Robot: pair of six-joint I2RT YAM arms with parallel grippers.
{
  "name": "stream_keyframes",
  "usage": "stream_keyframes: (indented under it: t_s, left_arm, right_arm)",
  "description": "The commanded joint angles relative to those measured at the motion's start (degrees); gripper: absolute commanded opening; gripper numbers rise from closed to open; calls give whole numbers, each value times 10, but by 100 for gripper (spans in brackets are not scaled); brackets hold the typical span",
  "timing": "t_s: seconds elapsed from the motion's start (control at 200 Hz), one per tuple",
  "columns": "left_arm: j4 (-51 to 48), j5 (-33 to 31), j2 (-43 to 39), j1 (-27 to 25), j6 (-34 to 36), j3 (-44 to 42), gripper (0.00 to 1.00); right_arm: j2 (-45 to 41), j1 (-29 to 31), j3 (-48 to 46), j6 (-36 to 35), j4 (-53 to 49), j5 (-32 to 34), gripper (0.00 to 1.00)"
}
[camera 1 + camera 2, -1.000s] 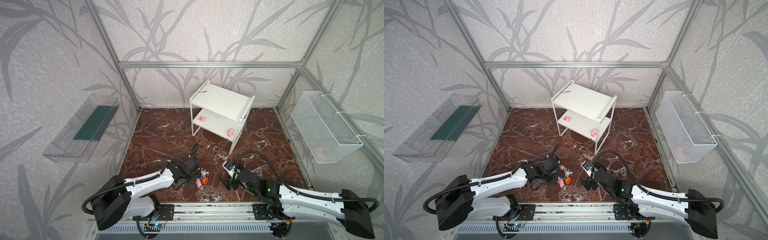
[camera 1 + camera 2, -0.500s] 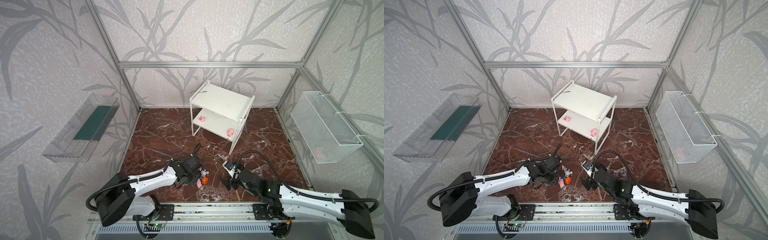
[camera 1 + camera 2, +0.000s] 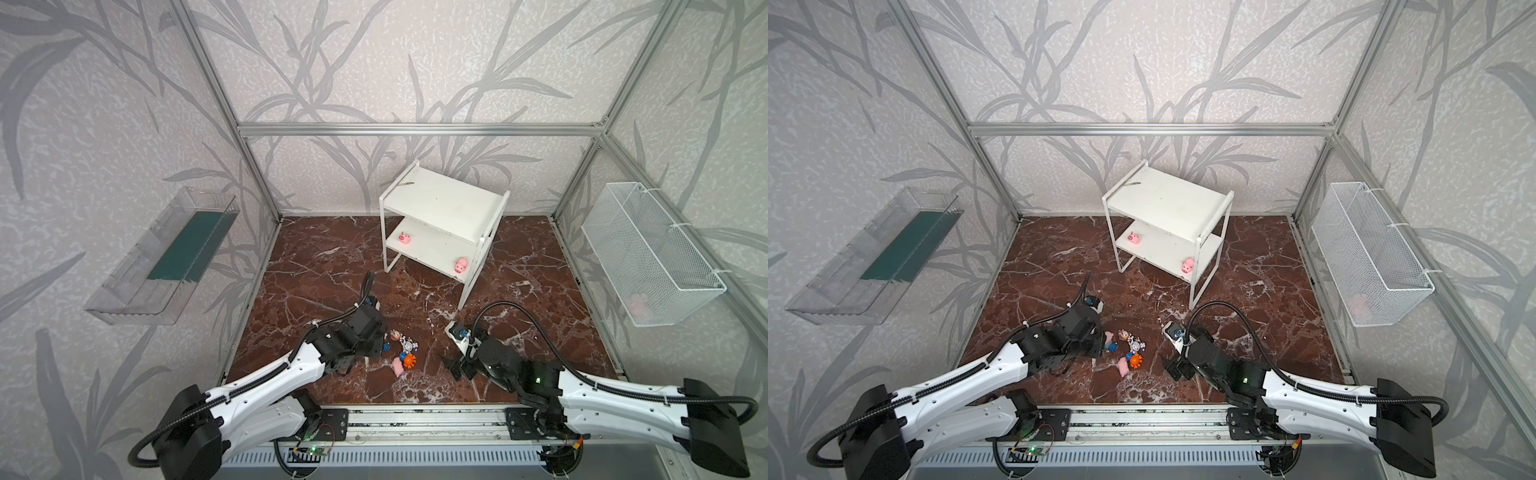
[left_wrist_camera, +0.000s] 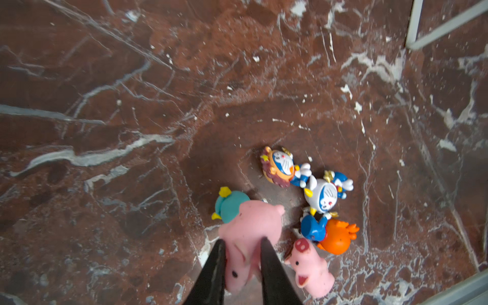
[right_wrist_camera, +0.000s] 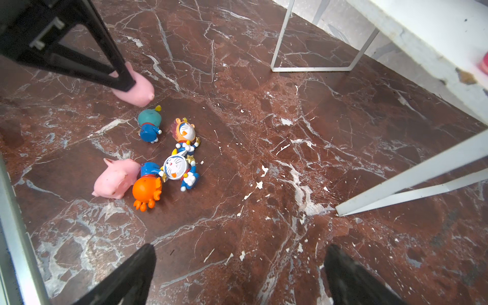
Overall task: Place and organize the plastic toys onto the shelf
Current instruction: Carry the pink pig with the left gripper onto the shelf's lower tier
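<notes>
The left claw (image 4: pixel 242 241) squeezes a pink pig (image 4: pixel 250 219) tight; the right claw (image 5: pixel 240 249) is wide open and holds nothing. Two more pigs (image 3: pixel 404 237) sit low on the shelf (image 3: pixel 444 199).

Leaf-patterned grey walls (image 3: pixel 415 62), red-brown white-veined marble floor (image 3: pixel 332 266), aluminium frame posts (image 3: pixel 415 129)

No readable text, label, brand, number or sign is showing in any view; the plastic toys (image 4: pixel 322 195) and the shelf (image 3: pixel 440 199) are displaying no legible markings.
</notes>
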Motion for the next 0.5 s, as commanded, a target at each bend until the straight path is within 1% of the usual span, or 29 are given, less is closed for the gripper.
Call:
stream_keyframes:
  t_s: [0.0,0.05,0.12,0.26,0.4,0.495]
  left_arm:
    - [27,-4,-4,12,2,13,25]
    - [43,1,4,12,6,25,23]
    - [66,6,26,12,9,51,22]
    - [133,19,89,12,17,108,22]
    - [227,46,156,11,30,161,21]
    - [267,60,203,11,27,202,21]
  right_arm:
    - [-23,1,3,4,-19,9,99]
    - [-37,0,10,11,-41,24,99]
    - [-63,0,24,39,-87,85,99]
    - [-118,-6,43,74,-176,155,100]
    - [-173,-8,41,109,-231,194,100]
    - [-206,-8,39,118,-261,196,100]
